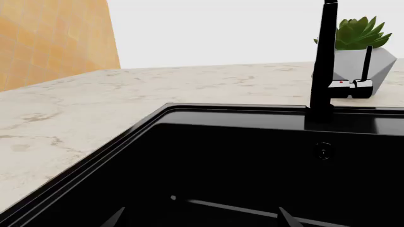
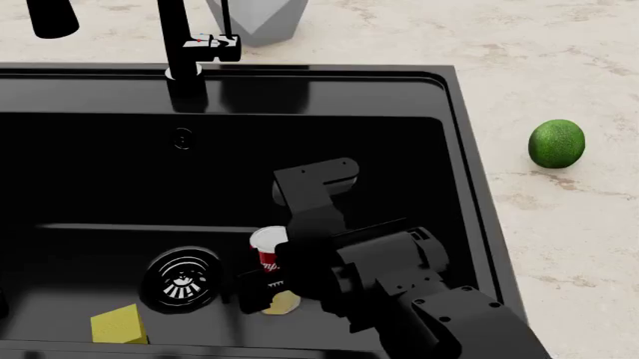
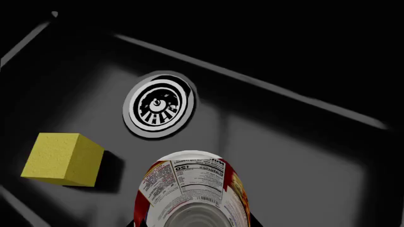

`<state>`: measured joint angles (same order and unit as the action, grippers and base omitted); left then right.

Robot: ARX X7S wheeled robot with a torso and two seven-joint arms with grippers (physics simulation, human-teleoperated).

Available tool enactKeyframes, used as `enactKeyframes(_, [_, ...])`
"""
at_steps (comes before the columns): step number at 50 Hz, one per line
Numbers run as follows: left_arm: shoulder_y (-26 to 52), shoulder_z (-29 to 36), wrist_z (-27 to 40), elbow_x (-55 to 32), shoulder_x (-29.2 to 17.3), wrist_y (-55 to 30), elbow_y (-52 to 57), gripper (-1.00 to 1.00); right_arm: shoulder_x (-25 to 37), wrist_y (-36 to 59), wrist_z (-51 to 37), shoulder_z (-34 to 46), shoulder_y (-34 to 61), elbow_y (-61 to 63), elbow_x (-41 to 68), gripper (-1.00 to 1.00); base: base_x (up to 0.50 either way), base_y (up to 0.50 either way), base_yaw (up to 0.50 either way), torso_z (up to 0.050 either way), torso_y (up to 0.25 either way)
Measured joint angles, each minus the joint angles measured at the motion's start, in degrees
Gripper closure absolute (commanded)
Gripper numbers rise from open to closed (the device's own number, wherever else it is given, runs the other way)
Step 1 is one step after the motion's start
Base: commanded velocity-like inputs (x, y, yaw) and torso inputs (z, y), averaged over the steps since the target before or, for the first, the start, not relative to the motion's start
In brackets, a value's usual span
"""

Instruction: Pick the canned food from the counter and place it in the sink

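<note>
The canned food (image 2: 268,253), with its red label and pale lower half, is low inside the black sink (image 2: 465,149), just right of the round metal drain (image 2: 182,278). My right gripper (image 2: 266,288) reaches down into the basin and is shut on the can. In the right wrist view the can (image 3: 189,189) fills the space between the dark jaws, its silver end facing the camera, above the sink floor. My left gripper (image 1: 202,222) is open and empty over the sink's left part; only its two fingertips (image 1: 117,220) show.
A yellow sponge (image 2: 118,324) lies on the sink floor left of the drain. The black faucet (image 2: 179,52) stands at the back rim with a grey plant pot (image 2: 254,19) behind it. A round green fruit (image 2: 556,143) sits on the cream counter (image 2: 559,75) at the right.
</note>
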<state>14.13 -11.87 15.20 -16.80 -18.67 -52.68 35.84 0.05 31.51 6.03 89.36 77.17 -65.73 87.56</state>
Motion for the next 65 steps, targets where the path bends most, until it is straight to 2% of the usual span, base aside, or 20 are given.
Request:
enactKeyframes(21, [-1.00, -0.64, 0.36, -0.60, -0.07, 0.06, 0.80, -1.00, -0.02, 0.57, -0.35, -0.26, -1.96, -0.83, 0.71, 1.00, 0.00, 0.00, 0.00, 0.000, 0.000])
enactKeyframes(22, [-1.03, -0.65, 0.38, -0.62, -0.07, 0.07, 0.82, -1.00, -0.02, 0.49, -0.37, -0.28, -1.99, -0.86, 0.75, -1.00, 0.00, 0.00, 0.00, 0.000, 0.000])
enactKeyframes(65, [-0.63, 0.10, 1.05, -1.38, -0.55, -0.07, 0.97, -1.00, -0.05, -2.67, 1.61, -0.03, 0.16, -1.53, 0.56, -1.00, 0.00, 0.00, 0.00, 0.000, 0.000])
